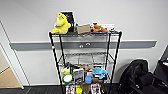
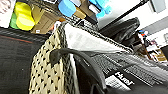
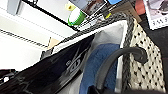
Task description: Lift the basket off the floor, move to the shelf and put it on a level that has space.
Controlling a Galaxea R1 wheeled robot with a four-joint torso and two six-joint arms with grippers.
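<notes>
- The basket shows large in both wrist views, its pale woven side next to each camera and a white lining inside; in the right wrist view something blue and a glossy black item lie in it.
- A dark curved handle arches over the rim in each wrist view. Each arm seems to be at one end of the basket, so I judge it lifted off the floor.
- I cannot tell how far either pincer is open, but both are most likely on the basket.
- The shelf stands straight ahead against the wall, so the drive looks nearly finished.
- The top tier holds a yellow plush toy and other things, and the lower tiers are crowded.
- The second level looks bare, so it has room.
- Still to do: raise the basket and set it on that level.
</notes>
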